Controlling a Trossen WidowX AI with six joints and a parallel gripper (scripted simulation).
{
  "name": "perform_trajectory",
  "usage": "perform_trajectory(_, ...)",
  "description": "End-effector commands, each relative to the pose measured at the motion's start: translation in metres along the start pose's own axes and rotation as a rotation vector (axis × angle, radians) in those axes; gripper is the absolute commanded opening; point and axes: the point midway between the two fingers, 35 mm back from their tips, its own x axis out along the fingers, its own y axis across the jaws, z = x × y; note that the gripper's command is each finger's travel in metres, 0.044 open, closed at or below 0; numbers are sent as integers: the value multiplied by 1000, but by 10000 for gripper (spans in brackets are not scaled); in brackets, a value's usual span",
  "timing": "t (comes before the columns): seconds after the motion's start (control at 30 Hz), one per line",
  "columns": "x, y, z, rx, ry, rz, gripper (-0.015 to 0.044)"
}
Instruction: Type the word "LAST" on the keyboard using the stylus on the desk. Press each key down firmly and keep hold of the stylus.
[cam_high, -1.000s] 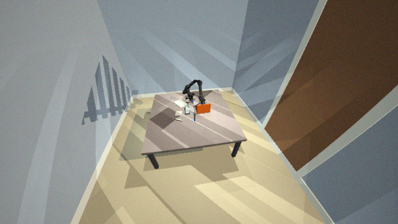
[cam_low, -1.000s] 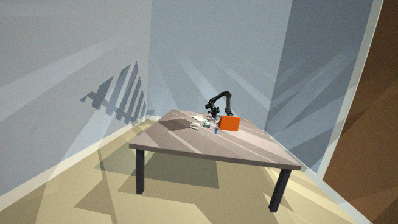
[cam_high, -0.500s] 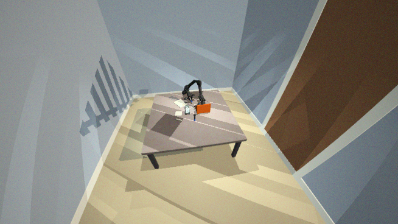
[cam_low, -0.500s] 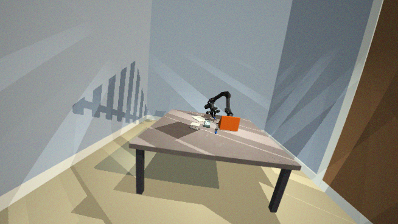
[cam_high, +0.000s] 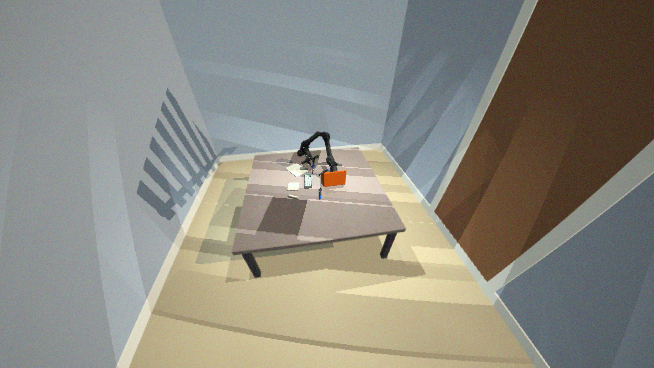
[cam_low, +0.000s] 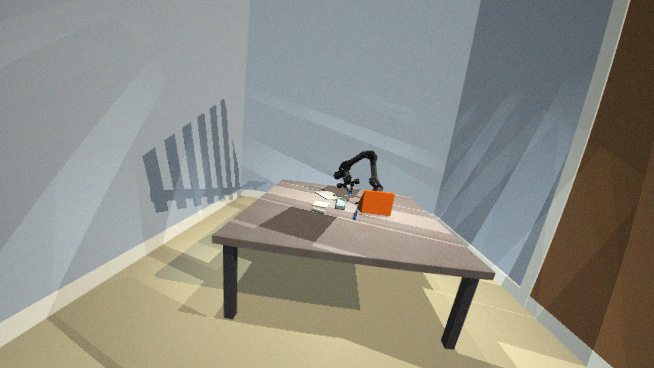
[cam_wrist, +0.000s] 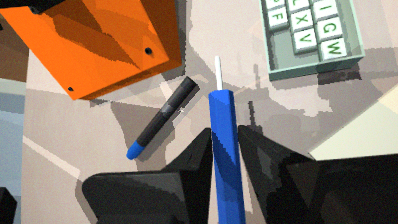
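My gripper (cam_wrist: 224, 132) (cam_high: 313, 162) (cam_low: 349, 188) is shut on the blue stylus (cam_wrist: 223, 112) (cam_high: 313, 167) (cam_low: 350, 193). In the wrist view the stylus points up the frame, its thin white tip foremost. It is held above the desk, its shadow apart from it. The pale green keyboard (cam_wrist: 315, 72) (cam_high: 307, 181) (cam_low: 340, 204) is ahead and to the right of the tip in the wrist view. Letters F, X, V, I, G and W show on its white keys; the rest is cut off by the frame edge. The tip is not over the keyboard.
An orange box (cam_wrist: 55, 55) (cam_high: 334, 178) (cam_low: 378, 203) stands ahead left in the wrist view. A black marker with a blue end (cam_wrist: 162, 112) (cam_high: 320, 194) (cam_low: 355, 215) lies between box and stylus. Pale paper (cam_wrist: 360, 135) (cam_high: 296, 170) lies right of the gripper in the wrist view.
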Motion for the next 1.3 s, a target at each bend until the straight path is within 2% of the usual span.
perform_trajectory(0.0, -2, -7, 7, 137, -27, 2, 0)
perform_trajectory(1.27, -5, -33, 65, 1301, -125, 206, 0)
